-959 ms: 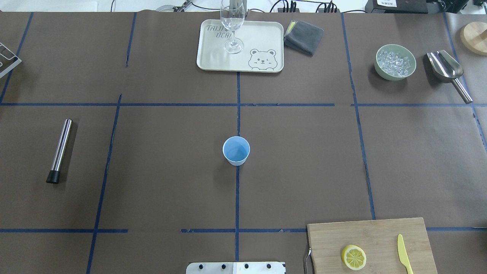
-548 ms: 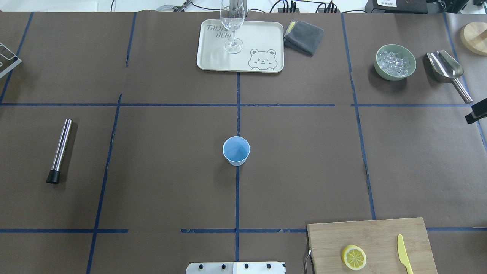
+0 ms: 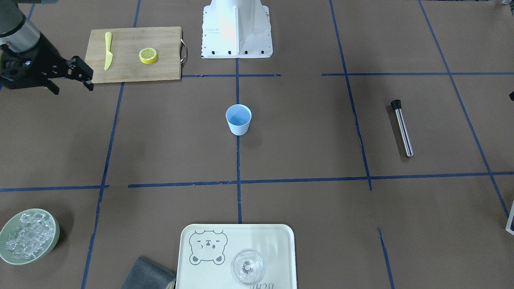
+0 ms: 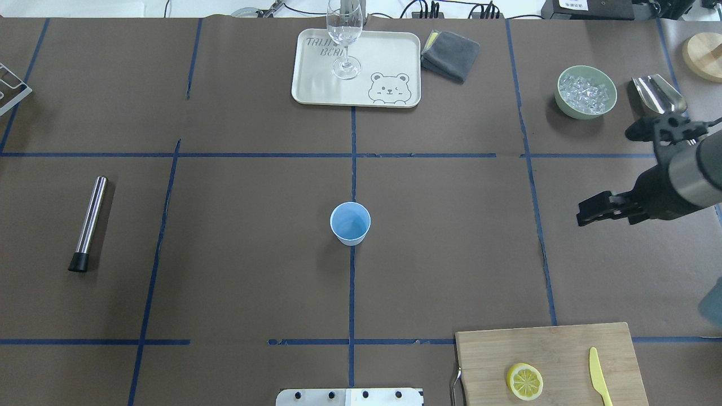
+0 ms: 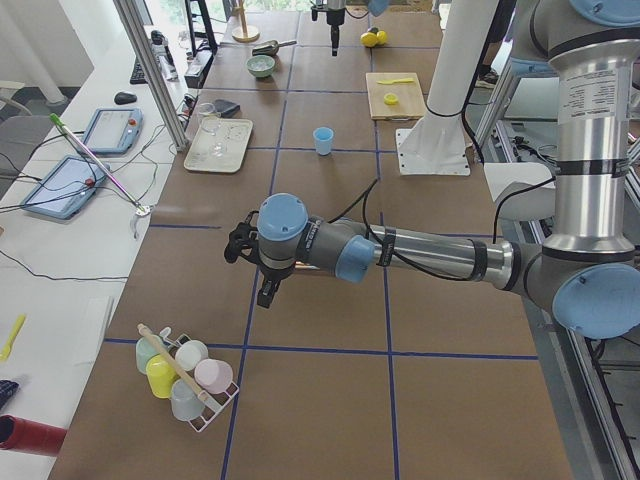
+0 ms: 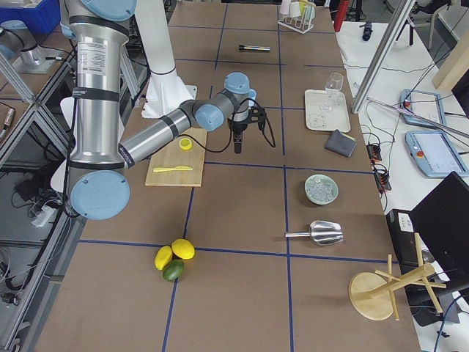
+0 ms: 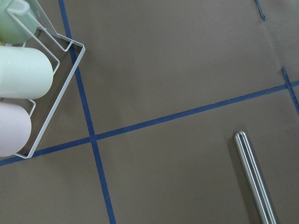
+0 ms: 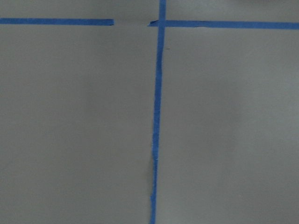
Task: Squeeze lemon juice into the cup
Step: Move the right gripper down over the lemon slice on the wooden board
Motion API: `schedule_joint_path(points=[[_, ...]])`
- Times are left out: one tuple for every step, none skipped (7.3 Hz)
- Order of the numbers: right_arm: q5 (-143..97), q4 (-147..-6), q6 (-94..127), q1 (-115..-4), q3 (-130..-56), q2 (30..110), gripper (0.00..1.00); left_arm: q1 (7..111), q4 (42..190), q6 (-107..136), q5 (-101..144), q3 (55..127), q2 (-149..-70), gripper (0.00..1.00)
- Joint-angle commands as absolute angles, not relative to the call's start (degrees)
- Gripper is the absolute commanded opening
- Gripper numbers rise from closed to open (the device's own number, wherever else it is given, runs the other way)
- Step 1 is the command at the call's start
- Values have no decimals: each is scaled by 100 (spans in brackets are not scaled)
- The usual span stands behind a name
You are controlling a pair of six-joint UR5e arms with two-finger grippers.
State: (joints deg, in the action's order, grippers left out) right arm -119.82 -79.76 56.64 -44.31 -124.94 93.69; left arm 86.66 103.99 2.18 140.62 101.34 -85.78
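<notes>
While lemon (image 4: 524,381) lies on board (image 4: 564,347) | right hand (image 4: 583,215) well apart, opening unclear | left hand (image 5: 264,288) opening unclear

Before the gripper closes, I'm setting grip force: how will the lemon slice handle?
Probably soft and yielding: the lemon slice shows cut, segmented flesh. Lying flat on the wooden cutting board, its low rim may be awkward to pinch.

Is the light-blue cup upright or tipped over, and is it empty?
Upright and empty. The cup stands mouth up, its blue bottom bare; the lemon slice lies on the cutting board.
</notes>
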Motion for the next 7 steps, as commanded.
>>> schedule_joint_path(points=[[-10903, -7603, 7165, -2968, -12743, 9378, 100, 8666, 10485, 246, 14063, 10125, -8578, 100], [-9933, -7603, 7833, -2022, -12814, 9387, 100, 8666, 10485, 255, 14054, 10116, -8569, 100], [-9349, -7611, 8344, -1360, -12832, 9404, 100, 8666, 10485, 264, 14054, 10125, -8578, 100], [-9291, -7611, 8524, -1058, -12841, 9457, 100, 8666, 10494, 264, 14062, 10134, -8578, 100], [-9029, -7611, 8665, -715, -12823, 9527, 100, 8666, 10494, 255, 14062, 10125, -8578, 100], [-8722, -7620, 8736, -494, -12823, 9545, 100, 8666, 10485, 255, 14063, 10134, -8578, 100], [-8719, -7629, 8736, -379, -12823, 9545, 100, 8666, 10494, 255, 14063, 10134, -8578, 100]])
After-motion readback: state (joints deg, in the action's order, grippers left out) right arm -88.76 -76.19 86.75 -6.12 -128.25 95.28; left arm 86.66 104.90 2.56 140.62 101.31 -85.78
